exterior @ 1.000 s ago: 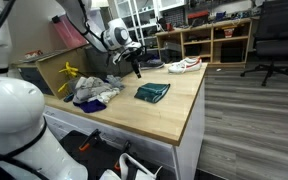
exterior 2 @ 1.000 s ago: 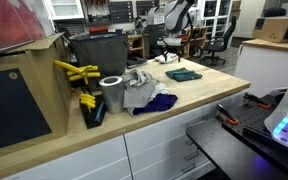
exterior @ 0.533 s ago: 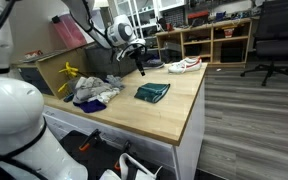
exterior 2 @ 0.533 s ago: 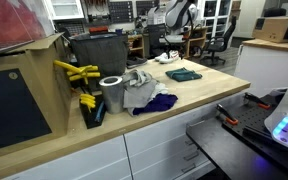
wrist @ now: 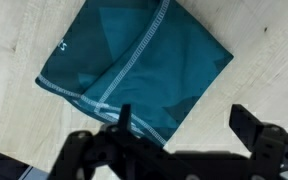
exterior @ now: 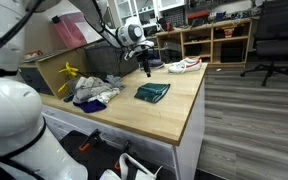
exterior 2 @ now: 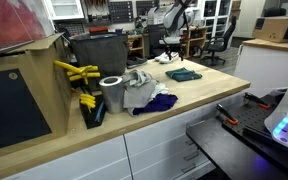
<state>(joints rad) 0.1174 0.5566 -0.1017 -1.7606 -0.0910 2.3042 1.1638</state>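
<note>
A folded teal cloth point(wrist: 134, 70) with pale stitched seams lies flat on the light wooden tabletop point(wrist: 254, 40). It shows in both exterior views point(exterior: 152, 92) point(exterior 2: 183, 74). My gripper point(wrist: 184, 120) hangs in the air above it, open and empty, its two dark fingers spread over the cloth's edge and the bare wood. In an exterior view the gripper point(exterior: 149, 68) is above and behind the cloth. The arm also shows in an exterior view point(exterior 2: 174, 20).
A heap of grey, white and purple cloths point(exterior: 92, 92) point(exterior 2: 147, 95) lies further along the table. A white shoe point(exterior: 184, 66) lies at the far end. A grey roll point(exterior 2: 112, 94), yellow tools point(exterior 2: 76, 72) and a dark bin point(exterior 2: 96, 55) stand by the wall.
The arm has swung along the table towards the teal cloth and the shoe, so the gripper now hangs nearer above the cloth. The cloth has not moved.
</note>
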